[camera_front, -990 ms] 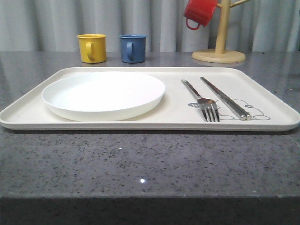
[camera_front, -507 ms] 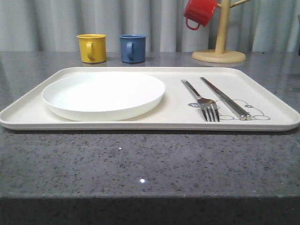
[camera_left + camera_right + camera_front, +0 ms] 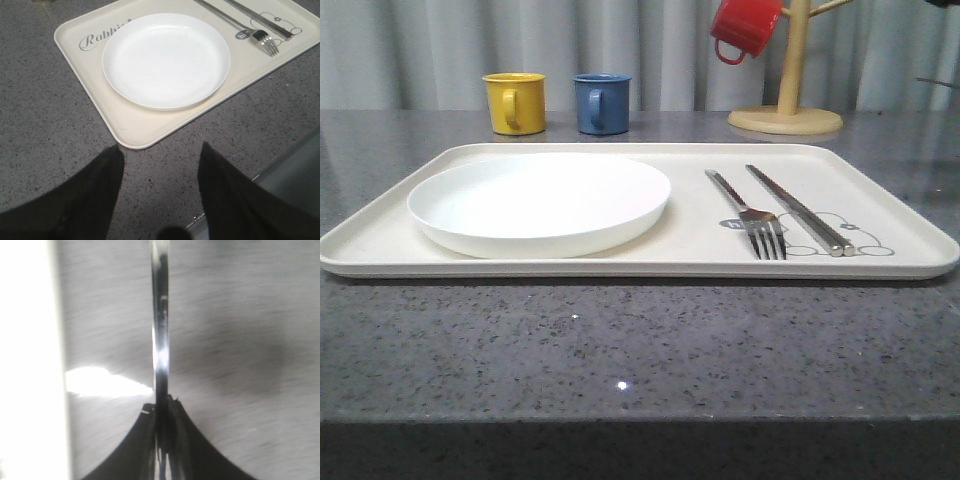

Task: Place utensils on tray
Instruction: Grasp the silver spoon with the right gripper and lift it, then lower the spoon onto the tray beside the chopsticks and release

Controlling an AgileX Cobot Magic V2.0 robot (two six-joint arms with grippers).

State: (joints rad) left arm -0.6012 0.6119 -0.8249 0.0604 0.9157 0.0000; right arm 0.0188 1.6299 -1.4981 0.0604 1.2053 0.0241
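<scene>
The cream tray (image 3: pixel 620 268) lies across the counter. On it are the round white plate (image 3: pixel 540 200) at the left, and the fork (image 3: pixel 750 215) and the chopsticks (image 3: pixel 800 210) side by side at the right. The left wrist view shows the same tray (image 3: pixel 80 55), plate (image 3: pixel 165 60), fork (image 3: pixel 260 36) and chopsticks (image 3: pixel 270 25). My left gripper (image 3: pixel 161 147) is open over bare counter just off a tray corner, holding nothing. My right gripper (image 3: pixel 161 402) is shut on a slim shiny steel utensil handle (image 3: pixel 160 315), seen edge-on; its head is out of the frame.
Behind the tray stand a yellow mug (image 3: pixel 515 102) and a blue mug (image 3: pixel 602 102). At the back right a red mug (image 3: pixel 745 28) hangs on a wooden mug tree (image 3: pixel 786 118). The counter's front edge runs close under my left gripper.
The plate, fork and chopsticks on the tray have not moved. A dark shape now shows at the front view's top right corner.
</scene>
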